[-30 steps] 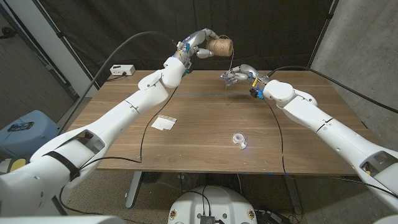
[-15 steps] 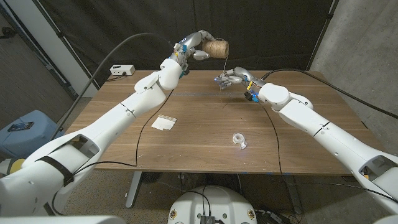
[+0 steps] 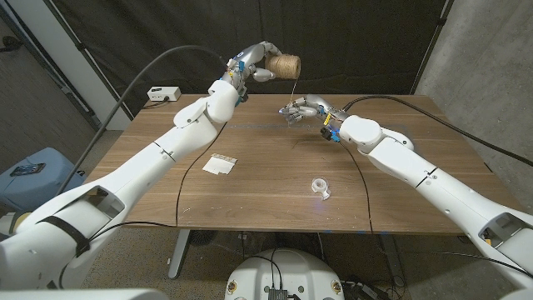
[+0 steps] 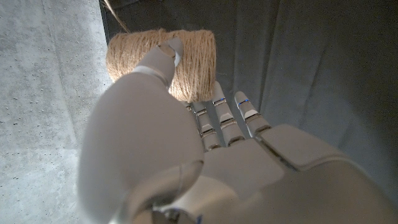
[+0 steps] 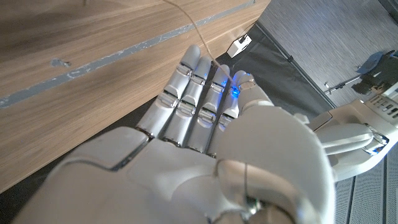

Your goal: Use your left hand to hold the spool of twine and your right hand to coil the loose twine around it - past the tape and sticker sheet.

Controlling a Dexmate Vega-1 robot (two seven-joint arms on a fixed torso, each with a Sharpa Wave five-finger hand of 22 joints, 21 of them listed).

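Observation:
My left hand (image 3: 252,63) holds the brown spool of twine (image 3: 283,64) up in the air beyond the table's far edge. In the left wrist view the hand (image 4: 186,155) has its thumb across the wound spool (image 4: 186,59), with fingers behind it. A thin loose strand of twine (image 3: 293,87) drops from the spool to my right hand (image 3: 301,108), which hovers over the far middle of the table. In the right wrist view the strand (image 5: 188,25) runs into the curled fingers of that hand (image 5: 205,143), which pinch it.
A clear tape roll (image 3: 321,186) lies on the wooden table (image 3: 266,200) near the front middle. A white sticker sheet (image 3: 221,164) lies left of centre. A white box (image 3: 163,94) sits on the far left corner. Black cables trail across the tabletop.
Both hands have shifted to the left. The spool has moved left with the left hand, and the right hand has come in closer beneath it.

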